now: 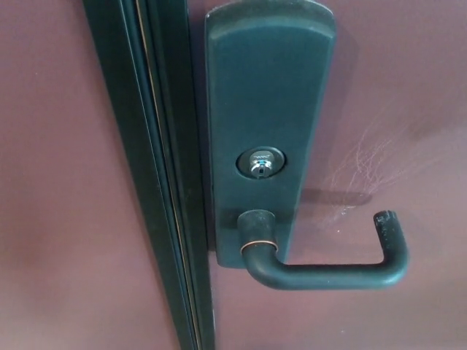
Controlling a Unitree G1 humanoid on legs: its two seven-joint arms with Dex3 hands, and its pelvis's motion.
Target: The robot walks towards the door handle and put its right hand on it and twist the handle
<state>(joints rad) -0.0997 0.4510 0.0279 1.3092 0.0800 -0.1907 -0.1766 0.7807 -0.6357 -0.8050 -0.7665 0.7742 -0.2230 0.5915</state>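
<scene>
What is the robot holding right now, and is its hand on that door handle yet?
Nothing that shows: neither hand is in view. The lever handle stands free and level below the keyhole on the dark plate.

Maroon door panels [66,182] w/ dark vertical frame strip [157,175] btwn, faint scratches [372,157].

Soft, even light, slight blur (edges softest), faint shadow right of the handle [328,273]
</scene>
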